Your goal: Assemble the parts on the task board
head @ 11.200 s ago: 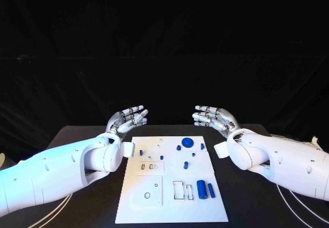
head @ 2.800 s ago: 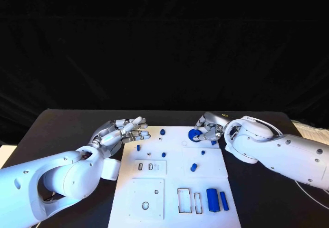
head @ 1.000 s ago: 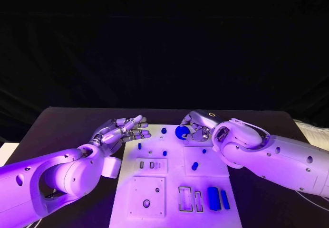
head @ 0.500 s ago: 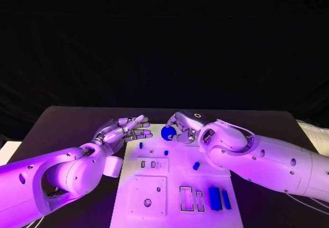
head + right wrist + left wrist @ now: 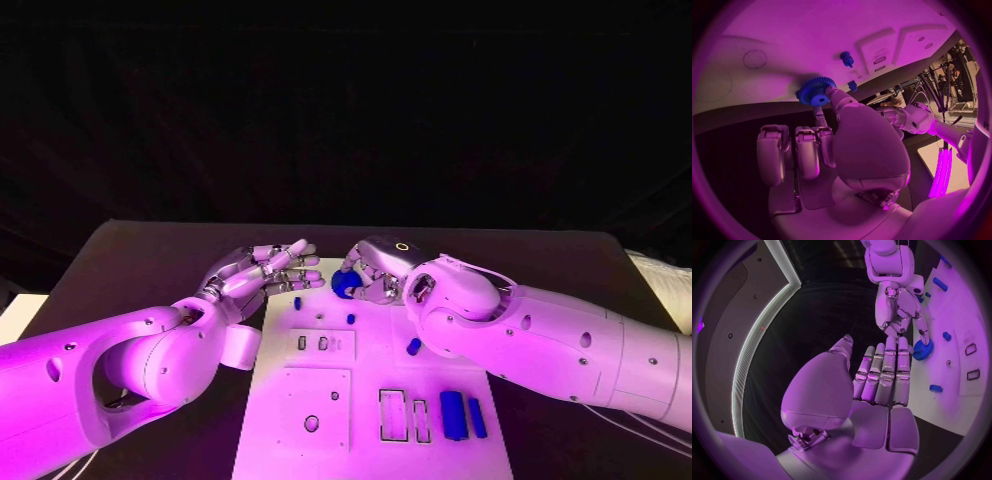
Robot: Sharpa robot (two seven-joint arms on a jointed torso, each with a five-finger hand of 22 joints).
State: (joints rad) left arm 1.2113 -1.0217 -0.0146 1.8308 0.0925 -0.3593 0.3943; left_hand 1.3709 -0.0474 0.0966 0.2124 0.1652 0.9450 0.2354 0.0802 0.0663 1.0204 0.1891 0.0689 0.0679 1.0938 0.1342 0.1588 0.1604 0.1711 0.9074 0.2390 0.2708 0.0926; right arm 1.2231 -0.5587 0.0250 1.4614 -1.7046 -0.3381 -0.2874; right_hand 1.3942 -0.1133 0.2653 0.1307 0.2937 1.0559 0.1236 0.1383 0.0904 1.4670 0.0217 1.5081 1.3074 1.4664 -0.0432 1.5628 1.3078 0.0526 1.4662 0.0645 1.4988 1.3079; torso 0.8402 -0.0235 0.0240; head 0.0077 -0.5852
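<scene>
My right hand (image 5: 378,268) pinches a round blue gear (image 5: 343,286) between thumb and a finger, just above the middle of the white task board's far edge. The toothed gear (image 5: 816,93) with its centre hole shows clearly in the right wrist view, close over the board (image 5: 804,30). My left hand (image 5: 268,272) hovers open by the board's far left edge, fingers spread toward the gear (image 5: 922,350) and the right hand (image 5: 901,310). Small blue pegs (image 5: 351,319) and a blue oval piece (image 5: 413,346) sit on the board.
Two blue cylinders (image 5: 460,414) lie near the board's near right corner, beside two rectangular slots (image 5: 391,415). A square panel with an oval hole (image 5: 312,423) takes up the near left. Black table (image 5: 144,260) surrounds the board.
My right hand has carried the blue gear leftward across the board's far end, closer to the left hand. The left hand has stayed open and nearly still.
</scene>
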